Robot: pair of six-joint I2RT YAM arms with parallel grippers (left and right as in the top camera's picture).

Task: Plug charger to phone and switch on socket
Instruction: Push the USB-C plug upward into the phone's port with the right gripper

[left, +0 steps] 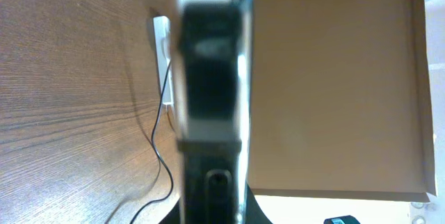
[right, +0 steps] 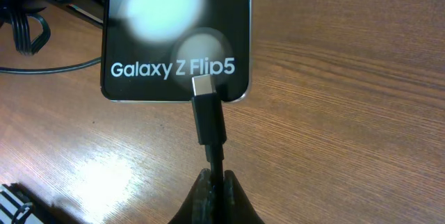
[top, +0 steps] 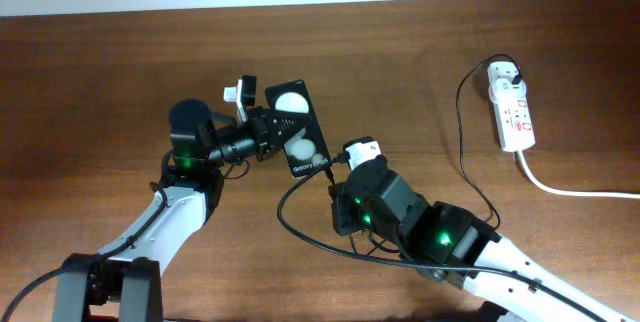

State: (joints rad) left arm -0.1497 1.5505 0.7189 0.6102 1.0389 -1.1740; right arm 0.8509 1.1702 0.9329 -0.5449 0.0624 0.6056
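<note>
The phone, a black slab with two white circles, is held at its left edge by my shut left gripper. In the left wrist view the phone shows edge-on and blurred. In the right wrist view the phone reads "Galaxy Z Flip5". My right gripper is shut on the charger cable just behind its connector. The silver tip lies over the phone's near edge and is not visibly inserted. The cable runs to the white adapter in the socket at the right.
The socket's thick white cord trails off to the right edge. Slack charger cable loops on the wood under my right arm. The socket and cable also show far off in the left wrist view.
</note>
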